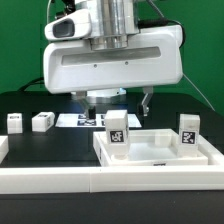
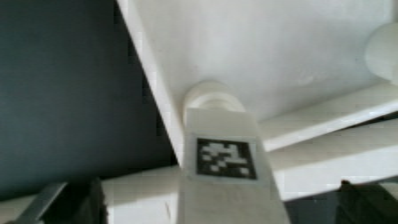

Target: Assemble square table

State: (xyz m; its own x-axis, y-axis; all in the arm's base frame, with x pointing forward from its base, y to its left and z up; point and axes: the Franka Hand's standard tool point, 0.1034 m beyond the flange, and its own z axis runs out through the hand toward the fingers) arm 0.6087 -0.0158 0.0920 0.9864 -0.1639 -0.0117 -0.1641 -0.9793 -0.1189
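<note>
Black table (image 1: 60, 142), slab (image 1: 160, 162) flat, leg (image 1: 118, 131) standing upright

Upright leg (image 1: 117, 131) & 2nd leg (image 1: 190, 131) flank free gap over slab (image 1: 155, 150).

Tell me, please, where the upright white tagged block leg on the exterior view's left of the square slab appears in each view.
Exterior view: the white plastic block leg stands upright at the exterior view's left end of the white plastic square slab, under the open end effector.
Wrist view: apparently the same leg, central, its tag facing the camera.
Shared landmark: the slab's raised rim beside the leg.
</note>
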